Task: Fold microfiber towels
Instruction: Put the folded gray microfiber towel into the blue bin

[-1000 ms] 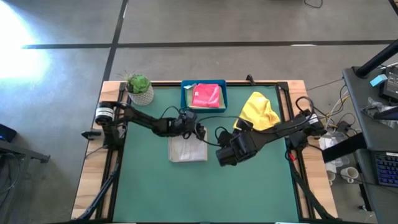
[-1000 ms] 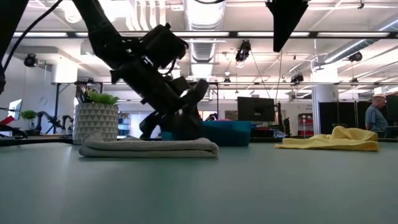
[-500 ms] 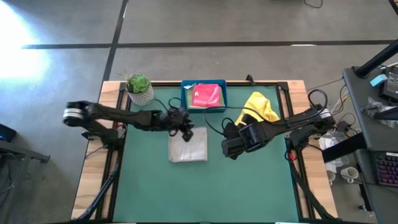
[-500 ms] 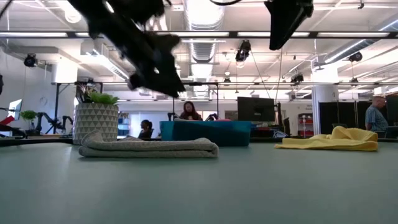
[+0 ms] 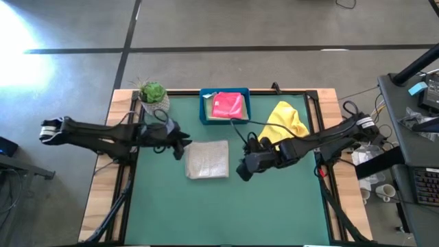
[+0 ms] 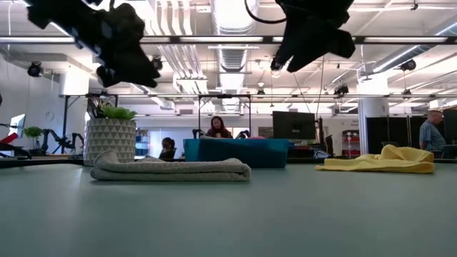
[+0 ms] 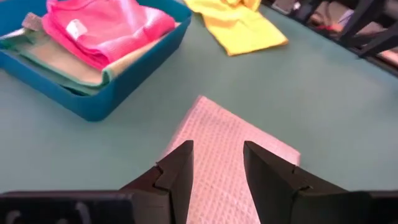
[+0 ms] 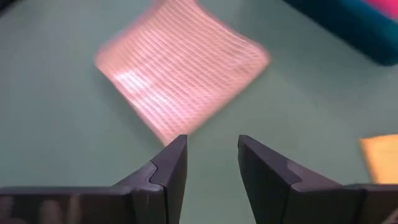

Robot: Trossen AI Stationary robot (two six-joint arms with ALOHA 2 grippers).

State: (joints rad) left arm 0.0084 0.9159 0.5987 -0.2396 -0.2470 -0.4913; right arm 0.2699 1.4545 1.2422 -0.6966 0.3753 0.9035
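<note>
Microfiber towels sit in three spots: the folded grey towel lies flat at the surface's centre, the crumpled yellow towel waits upper right, and the pink towel rests folded in the blue tray at upper centre. Left gripper and right gripper flank the grey towel, raised above it, fingers parted and empty, likely clearing away from a finished fold.
</note>
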